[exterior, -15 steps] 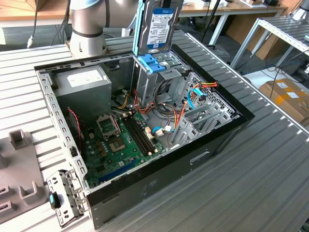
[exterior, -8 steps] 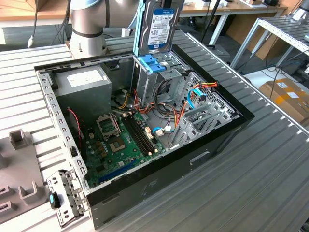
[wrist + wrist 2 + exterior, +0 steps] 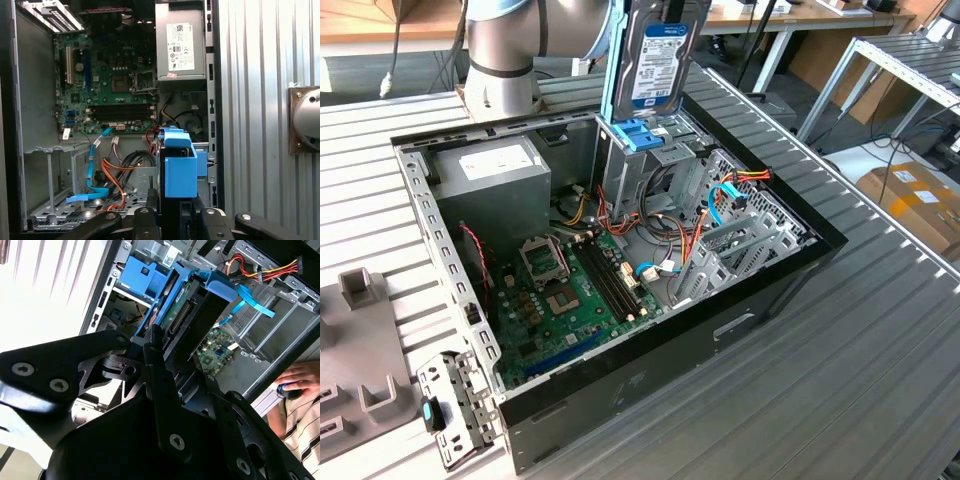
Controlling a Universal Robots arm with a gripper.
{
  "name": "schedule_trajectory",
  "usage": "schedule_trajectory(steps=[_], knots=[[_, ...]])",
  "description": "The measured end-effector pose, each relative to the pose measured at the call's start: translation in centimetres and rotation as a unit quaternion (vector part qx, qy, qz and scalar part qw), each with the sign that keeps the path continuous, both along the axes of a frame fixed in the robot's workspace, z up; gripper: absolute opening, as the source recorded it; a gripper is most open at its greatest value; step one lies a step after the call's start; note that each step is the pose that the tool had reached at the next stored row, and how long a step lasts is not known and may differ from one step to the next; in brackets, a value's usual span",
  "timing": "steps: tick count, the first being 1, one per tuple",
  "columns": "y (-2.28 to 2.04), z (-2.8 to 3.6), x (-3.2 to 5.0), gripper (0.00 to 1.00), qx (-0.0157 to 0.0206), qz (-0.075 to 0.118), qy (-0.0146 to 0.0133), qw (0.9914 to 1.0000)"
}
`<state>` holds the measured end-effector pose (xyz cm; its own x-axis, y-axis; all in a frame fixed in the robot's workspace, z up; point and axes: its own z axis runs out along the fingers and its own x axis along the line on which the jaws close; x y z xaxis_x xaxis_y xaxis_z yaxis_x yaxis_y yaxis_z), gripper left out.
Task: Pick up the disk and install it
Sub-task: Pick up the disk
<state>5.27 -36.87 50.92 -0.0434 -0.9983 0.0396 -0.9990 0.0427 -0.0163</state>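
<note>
Disk (image 3: 662,58): flat silver metal drive with a blue-and-white label and a blue rail along its edge. In the exterior view it is held upright on end over the open computer case (image 3: 770,290), its lower end right at the blue-capped drive cage (image 3: 638,140). Can't tell if it has entered the cage.

The exterior view also shows the label face, the grey power supply (image 3: 485,172) and the green motherboard (image 3: 560,290) on the case floor, and the arm's base (image 3: 500,55) behind the case.

The second wrist view shows the disk's other face, a green circuit board (image 3: 177,315), edge-on between the black fingers (image 3: 152,347). Gripper (image 3: 180,357) is clamped narrow on the disk. A person's hand (image 3: 298,379) and striped sleeve (image 3: 300,425) sit beside the case.

The first wrist view looks down into the case, with orange and blue cables (image 3: 107,175) by the motherboard.
</note>
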Motion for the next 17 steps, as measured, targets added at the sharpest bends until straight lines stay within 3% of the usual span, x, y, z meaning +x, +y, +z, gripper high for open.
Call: schedule_trajectory(steps=[4, 8, 14, 17], knots=[[-0.62, 0.00, 0.00, 0.35, -0.0001, 0.000, 0.0000, 1.00000], [-1.71, 0.00, 0.00, 0.35, 0.0000, 0.000, 0.0000, 1.00000], [-2.55, 0.00, 0.00, 0.35, 0.0000, 0.000, 0.0000, 1.00000], [-3.30, 0.01, 0.00, 0.35, -0.0001, 0.000, 0.0000, 1.00000]])
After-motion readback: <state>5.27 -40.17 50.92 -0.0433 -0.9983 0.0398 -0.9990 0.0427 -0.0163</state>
